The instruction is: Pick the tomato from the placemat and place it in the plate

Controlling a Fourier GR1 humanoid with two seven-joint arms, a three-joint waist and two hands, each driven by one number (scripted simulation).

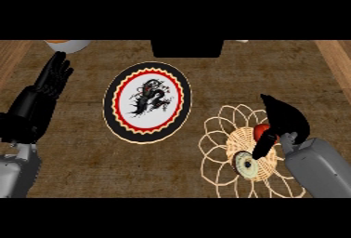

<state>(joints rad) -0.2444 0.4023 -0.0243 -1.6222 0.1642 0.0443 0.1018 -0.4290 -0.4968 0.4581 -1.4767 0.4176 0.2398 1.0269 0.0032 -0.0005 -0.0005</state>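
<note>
A red tomato [260, 131] lies on the woven straw placemat [223, 139] at the right, partly hidden by my right hand [286, 119]. That hand hovers at the tomato's right side, fingers stretched toward the upper left and thumb pointing down across the tomato's front; it is open, and the fingers are not curled round the tomato. The oval plate [118, 100], with a black and red rim and a dark dragon figure in its white middle, sits left of the placemat with nothing on it. My left hand [52, 76] rests open at the left edge, fingers up.
A pale green round object [245, 165] lies on the placemat just below the tomato, near the thumb tip. At the back of the counter stand a bowl [67, 44] on the left and a black box [186, 48] in the middle. Wooden strips border the counter's sides.
</note>
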